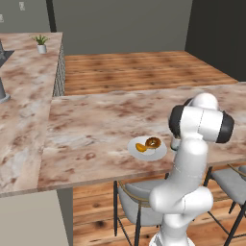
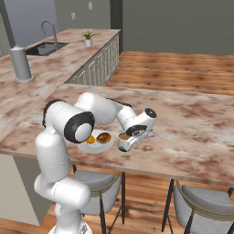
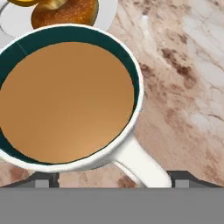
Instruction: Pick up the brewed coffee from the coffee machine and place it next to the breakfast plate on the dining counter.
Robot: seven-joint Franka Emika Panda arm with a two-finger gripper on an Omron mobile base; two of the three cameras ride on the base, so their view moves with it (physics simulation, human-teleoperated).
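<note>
Coffee sits in a small white mug (image 3: 65, 100) on the long marble desk (image 2: 192, 132), just beside the breakfast plate (image 2: 98, 145) with its brown ring and orange bit. So the big job looks done — the mug is down where it belongs. What seems left is for the arm to lift away without bumping it. The pincer (image 3: 113, 178) is open, with its two dark tips on either side of the handle and not squeezing it. The mug stands straight, full of light brown coffee, dark teal inside the rim — nothing spilled.
</note>
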